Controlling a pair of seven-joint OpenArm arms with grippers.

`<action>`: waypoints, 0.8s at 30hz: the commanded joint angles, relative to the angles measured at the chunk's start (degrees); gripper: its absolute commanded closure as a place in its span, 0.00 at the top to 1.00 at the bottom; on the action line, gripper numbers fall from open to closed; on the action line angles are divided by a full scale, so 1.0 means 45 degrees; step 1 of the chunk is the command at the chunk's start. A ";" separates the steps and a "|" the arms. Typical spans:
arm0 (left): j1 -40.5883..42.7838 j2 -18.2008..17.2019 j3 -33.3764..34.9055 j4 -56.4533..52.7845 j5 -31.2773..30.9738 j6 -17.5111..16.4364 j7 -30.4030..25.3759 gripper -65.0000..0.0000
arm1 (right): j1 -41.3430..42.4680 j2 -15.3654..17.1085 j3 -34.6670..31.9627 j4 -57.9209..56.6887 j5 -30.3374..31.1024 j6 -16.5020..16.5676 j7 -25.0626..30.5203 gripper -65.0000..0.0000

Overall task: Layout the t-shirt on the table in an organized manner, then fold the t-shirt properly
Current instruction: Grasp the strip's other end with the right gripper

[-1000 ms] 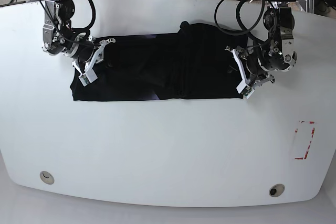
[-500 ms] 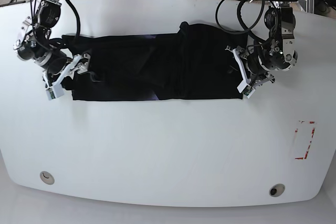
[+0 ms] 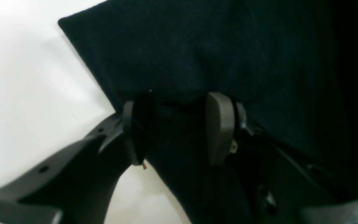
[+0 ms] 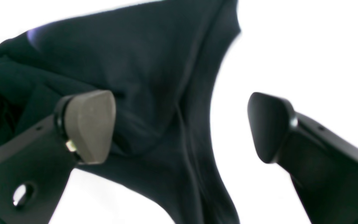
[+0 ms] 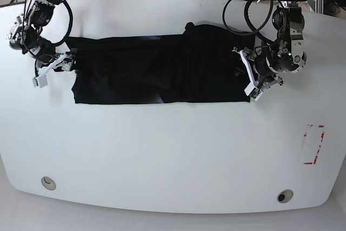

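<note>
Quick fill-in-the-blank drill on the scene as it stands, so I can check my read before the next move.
1. The right gripper has its jaws wide ____.
2. The left gripper sits at the t-shirt's edge with ____ cloth between its fingers.
3. The t-shirt lies on the ____ table.
4. Tape of ____ colour marks the table near one edge.

Missing words: open; black; white; red
</note>
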 commanded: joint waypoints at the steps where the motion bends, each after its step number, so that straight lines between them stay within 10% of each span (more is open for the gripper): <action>1: 0.0035 -0.0099 -0.0003 0.0024 0.0291 0.0008 0.0607 0.42 | 0.0153 0.0263 0.0078 0.0036 0.0238 0.0076 0.0253 1.00; 18: 0.0035 -0.0059 0.0016 0.0082 0.0291 0.0008 0.0646 0.42 | 0.0172 -0.1378 -0.1485 0.0036 0.0160 0.0076 0.0253 1.00; 24: 0.0035 -0.0040 0.0563 0.0082 0.0291 0.0008 0.0646 0.42 | 0.0231 -0.1417 -0.1720 0.0036 0.0140 0.0076 0.0253 0.59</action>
